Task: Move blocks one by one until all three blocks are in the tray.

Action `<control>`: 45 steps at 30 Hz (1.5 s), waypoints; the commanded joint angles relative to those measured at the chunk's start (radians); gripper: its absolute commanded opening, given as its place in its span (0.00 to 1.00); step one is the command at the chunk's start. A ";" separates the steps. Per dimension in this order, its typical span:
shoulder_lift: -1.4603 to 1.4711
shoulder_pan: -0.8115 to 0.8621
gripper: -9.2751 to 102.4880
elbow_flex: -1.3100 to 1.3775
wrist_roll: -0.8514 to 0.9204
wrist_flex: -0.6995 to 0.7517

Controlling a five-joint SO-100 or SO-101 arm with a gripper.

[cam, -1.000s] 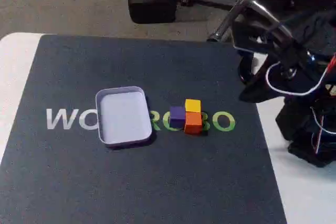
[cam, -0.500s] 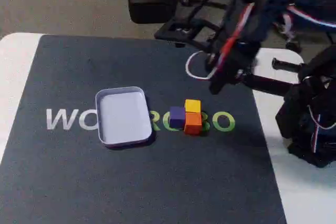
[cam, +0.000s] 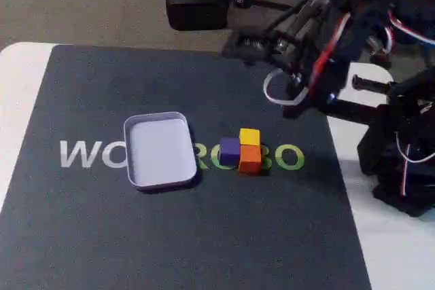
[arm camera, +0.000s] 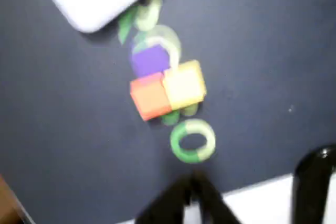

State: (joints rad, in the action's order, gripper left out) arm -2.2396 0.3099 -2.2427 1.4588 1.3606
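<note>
Blocks, yellow (arm camera: 184, 84), orange (arm camera: 150, 96) and purple (arm camera: 150, 60), touch beside the empty tray (cam: 159, 151); likely light and rigid, pinch opposite flat faces; jaws' opening unclear.

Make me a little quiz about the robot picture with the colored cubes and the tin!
1. True or false: the shallow pale lavender tray already holds a cube.
2. Which small matte cube lies nearest the tray in the fixed view? A) yellow cube B) orange cube C) purple cube
3. Fill in: the three cubes sit on the dark mat, all ____ each other.

Key: 1. False, the tray is empty. 2. C. 3. Touching; the wrist view shows purple, orange and yellow clustered together.
</note>
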 commanded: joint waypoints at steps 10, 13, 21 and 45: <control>0.178 -0.038 0.02 0.107 -0.046 -0.084; 0.216 -0.032 0.04 0.141 -0.061 -0.086; 0.253 -0.032 0.05 0.166 -0.123 -0.095; 0.721 0.078 0.01 0.459 -0.123 -0.179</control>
State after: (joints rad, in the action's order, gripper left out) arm -1.5232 0.3820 -1.8285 1.3238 1.1950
